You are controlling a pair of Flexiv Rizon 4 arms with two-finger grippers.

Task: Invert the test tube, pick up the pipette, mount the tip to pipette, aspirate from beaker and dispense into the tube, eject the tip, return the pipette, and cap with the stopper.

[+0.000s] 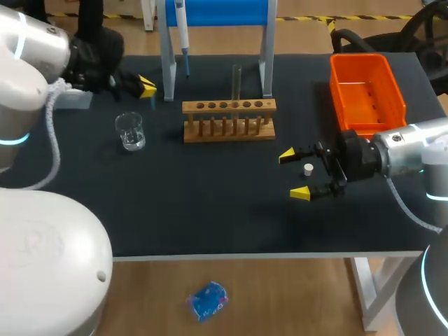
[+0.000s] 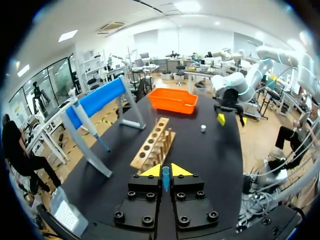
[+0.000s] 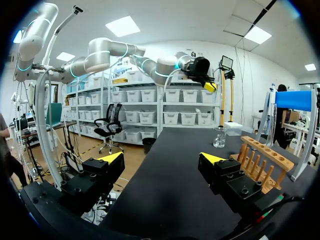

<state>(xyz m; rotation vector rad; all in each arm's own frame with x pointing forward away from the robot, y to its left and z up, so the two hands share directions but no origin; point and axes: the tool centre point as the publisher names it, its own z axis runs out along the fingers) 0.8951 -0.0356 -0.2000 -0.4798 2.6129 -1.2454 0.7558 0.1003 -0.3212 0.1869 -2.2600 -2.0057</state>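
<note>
My left gripper (image 1: 145,87) hovers at the back left of the table, above the beaker (image 1: 130,131). In its wrist view the left gripper (image 2: 165,170) is shut on a small blue pipette tip (image 2: 165,178). The pipette (image 1: 182,28) hangs on the blue stand (image 1: 217,12). A clear test tube (image 1: 236,81) stands upright at the back of the wooden rack (image 1: 229,117). My right gripper (image 1: 295,175) is open at the table's right. Seen from above, the white stopper (image 1: 308,168) lies on the table between its fingers. It does not show in the right wrist view.
An orange bin (image 1: 367,91) sits at the back right, just behind my right arm. A white tip box (image 1: 73,99) is at the far left, under my left arm. The stand's legs (image 1: 166,70) flank the test tube behind the rack.
</note>
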